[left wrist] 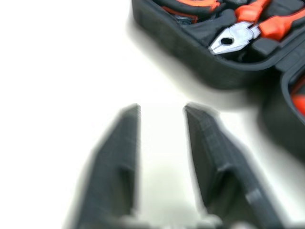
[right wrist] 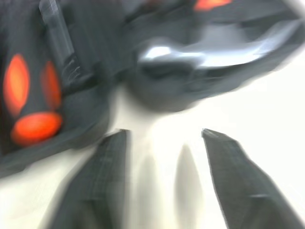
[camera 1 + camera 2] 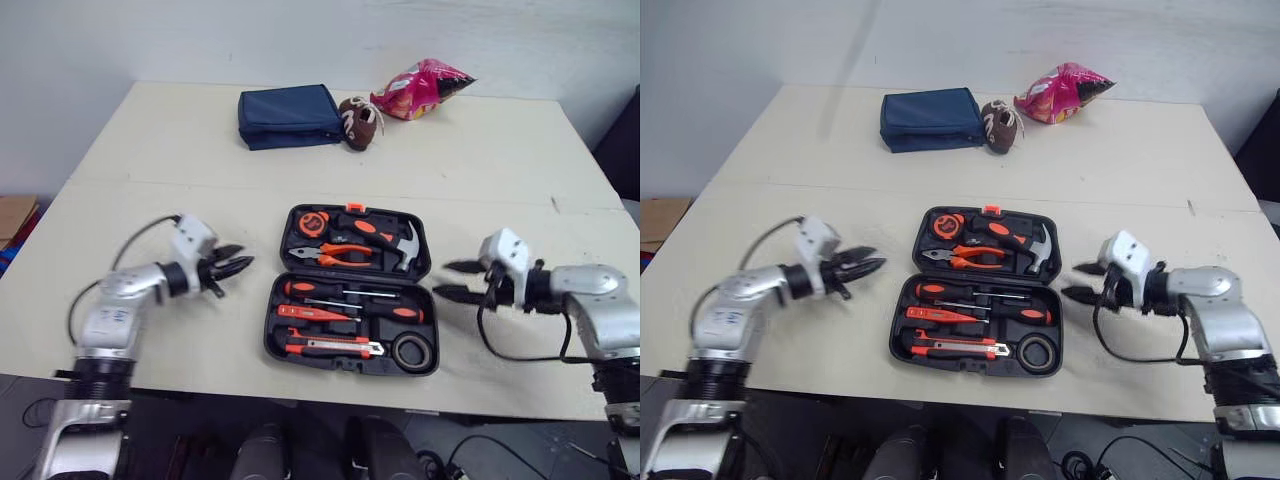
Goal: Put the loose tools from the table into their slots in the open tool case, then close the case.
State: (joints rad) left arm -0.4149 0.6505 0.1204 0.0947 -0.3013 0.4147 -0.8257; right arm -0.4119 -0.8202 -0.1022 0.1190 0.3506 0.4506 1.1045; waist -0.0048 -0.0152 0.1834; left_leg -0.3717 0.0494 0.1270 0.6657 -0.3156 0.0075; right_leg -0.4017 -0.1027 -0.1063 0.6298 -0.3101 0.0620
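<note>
The black tool case lies open in the middle of the table, its lid half holding a hammer, orange-handled pliers and a tape measure. The near half holds screwdrivers, a utility knife and a roll of black tape. My left gripper hovers left of the case, open and empty, pointing at it. My right gripper is open and empty just right of the case. In the left wrist view the pliers show beyond the fingertips.
At the far side of the table lie a navy pouch, a small brown shoe and a pink snack bag. A seam runs across the table behind the case. Bare tabletop flanks the case on both sides.
</note>
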